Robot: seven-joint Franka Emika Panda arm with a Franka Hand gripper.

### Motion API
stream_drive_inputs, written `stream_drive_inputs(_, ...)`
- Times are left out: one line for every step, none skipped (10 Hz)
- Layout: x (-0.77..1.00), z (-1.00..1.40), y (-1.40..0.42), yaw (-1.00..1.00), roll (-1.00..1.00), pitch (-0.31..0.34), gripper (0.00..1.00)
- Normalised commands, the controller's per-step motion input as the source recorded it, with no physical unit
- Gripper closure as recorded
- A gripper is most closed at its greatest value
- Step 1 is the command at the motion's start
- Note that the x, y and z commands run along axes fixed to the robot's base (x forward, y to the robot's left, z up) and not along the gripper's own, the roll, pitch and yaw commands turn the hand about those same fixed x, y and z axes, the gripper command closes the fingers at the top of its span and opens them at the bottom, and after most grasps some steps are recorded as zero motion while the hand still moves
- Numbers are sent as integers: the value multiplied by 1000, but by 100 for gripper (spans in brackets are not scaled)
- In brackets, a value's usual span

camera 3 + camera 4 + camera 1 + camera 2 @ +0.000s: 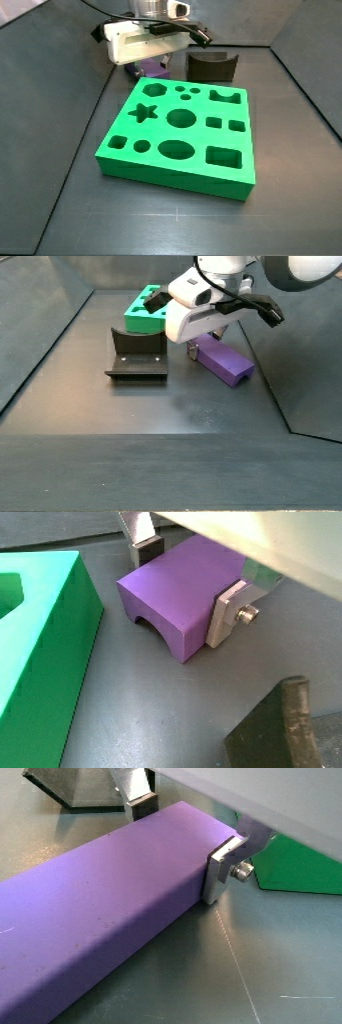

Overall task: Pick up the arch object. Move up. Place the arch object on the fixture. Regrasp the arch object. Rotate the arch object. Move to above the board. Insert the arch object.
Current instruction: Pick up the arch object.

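Observation:
The purple arch object (174, 597) lies flat on the grey floor, its arched cut-out showing at one end. In both wrist views my gripper (185, 584) straddles it across its width. One pad rests against its side and the other finger (138, 806) stands a narrow gap off, so the jaws are open. In both side views the gripper (201, 344) is low over the arch object (225, 361). The dark fixture (136, 356) sits close beside it, apart from it. The green board (201, 138) lies just in front of the arch object (151, 68).
Grey walls enclose the floor on all sides. The fixture (211, 67) stands near the back wall, right of the gripper (147, 62). In the wrist views the board's edge (60, 632) and the fixture (281, 732) lie within a short distance of the arch object (107, 918).

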Motion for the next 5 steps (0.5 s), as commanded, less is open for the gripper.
stream_drive_inputs(-51, 0, 0, 0, -24, -90, 100)
stream_drive_inputs(-20, 0, 0, 0, 0, 0, 100)
stream_drive_inputs(0, -26, 0, 0, 79, 0, 100)
stream_drive_inputs(0, 0, 0, 0, 30, 0, 100)
stream_drive_inputs(0, 0, 0, 0, 0, 0, 100)
